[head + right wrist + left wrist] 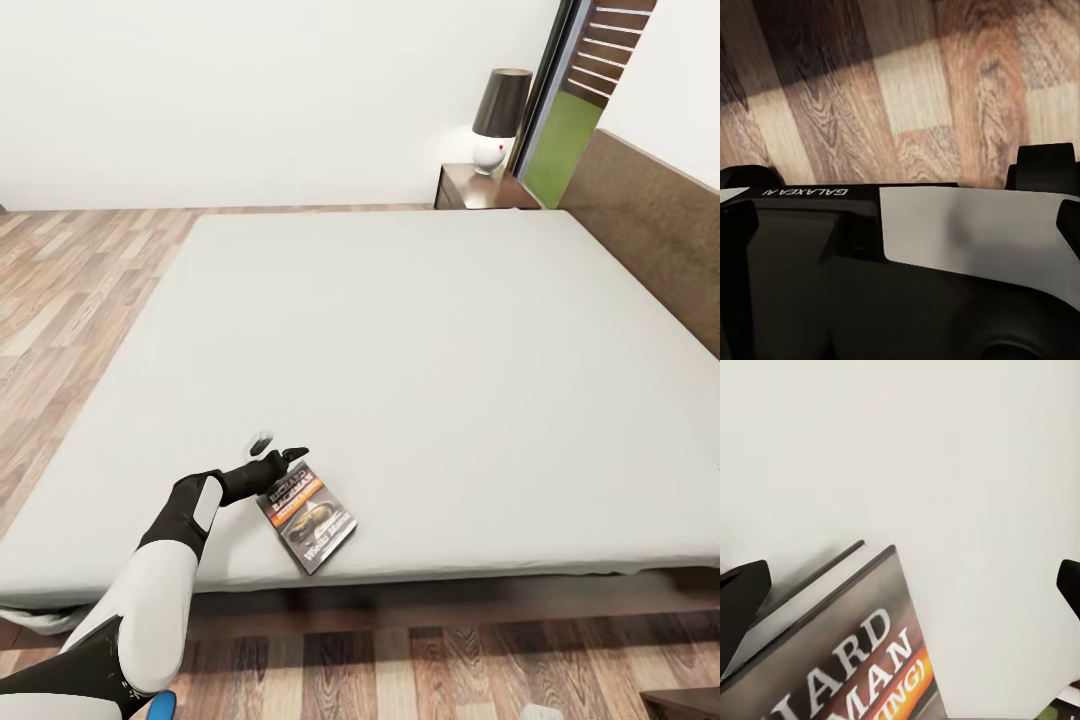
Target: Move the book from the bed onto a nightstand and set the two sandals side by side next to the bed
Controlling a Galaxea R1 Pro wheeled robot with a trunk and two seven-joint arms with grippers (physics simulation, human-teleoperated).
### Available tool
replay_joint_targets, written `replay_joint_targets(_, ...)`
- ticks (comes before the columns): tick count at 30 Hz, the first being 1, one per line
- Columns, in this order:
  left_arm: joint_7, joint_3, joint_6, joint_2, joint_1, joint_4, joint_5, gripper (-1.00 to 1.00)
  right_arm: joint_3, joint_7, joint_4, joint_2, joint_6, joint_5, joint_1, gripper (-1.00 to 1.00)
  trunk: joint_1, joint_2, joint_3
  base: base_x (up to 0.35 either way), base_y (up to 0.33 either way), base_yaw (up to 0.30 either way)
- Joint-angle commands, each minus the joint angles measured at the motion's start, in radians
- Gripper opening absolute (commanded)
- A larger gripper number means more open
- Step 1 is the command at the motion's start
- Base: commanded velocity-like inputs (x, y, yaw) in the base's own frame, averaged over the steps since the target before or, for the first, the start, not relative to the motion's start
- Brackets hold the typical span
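Note:
The book (307, 518), dark with an orange band, lies flat on the pale grey mattress of the bed (400, 340), close to its near edge. My left gripper (278, 448) hovers open just past the book's far left corner and holds nothing. In the left wrist view the book (840, 660) lies between the spread fingertips (739, 600), partly inside the open left gripper (904, 592). A nightstand (470, 187) stands beyond the bed's far corner. My right gripper (900, 225) is open over the robot's own body. A bit of bright blue (160, 705) shows by my left arm; I cannot tell whether it is a sandal.
A white lamp with a dark shade (497, 120) stands on the nightstand. The wooden headboard (650, 230) runs along the bed's right side. Wood plank floor (70, 290) lies left of the bed and in front of it. A dark brown corner (690, 702) shows at the bottom right.

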Motion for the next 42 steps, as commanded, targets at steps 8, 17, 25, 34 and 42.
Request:
replay_joint_targets(8, -0.001, 0.006, 0.007, -0.001, -0.001, 0.000, -0.013, 1.00, -0.003, 0.004, 0.001, 0.000, 0.002, -0.004, 0.000, 1.00, 0.000, 0.000, -0.001, -0.010, 0.000, 0.000)
replay_joint_targets(17, -0.002, 0.006, 0.007, -0.001, -0.001, 0.000, -0.013, 1.00, -0.003, 0.005, 0.001, 0.000, 0.002, -0.004, 0.000, 1.00, 0.000, 0.000, -0.001, 0.000, 0.000, 0.000)
replay_joint_targets(25, -0.001, 0.006, 0.007, -0.001, -0.001, 0.001, -0.013, 1.00, -0.003, 0.005, 0.001, 0.000, 0.002, -0.004, 0.000, 1.00, -0.015, 0.028, 0.012, 0.000, 0.000, 0.000)
replay_joint_targets(34, -0.001, 0.006, 0.007, -0.001, -0.001, 0.001, -0.013, 1.00, -0.003, 0.004, 0.001, 0.000, 0.002, -0.004, 0.000, 1.00, -0.015, 0.028, 0.012, 0.000, 0.000, 0.000)
replay_joint_targets(42, -0.001, 0.006, 0.007, -0.001, -0.001, 0.000, -0.013, 1.00, -0.003, 0.004, 0.001, 0.000, 0.002, -0.004, 0.000, 1.00, -0.027, 0.049, 0.021, 0.000, 0.000, 0.000)
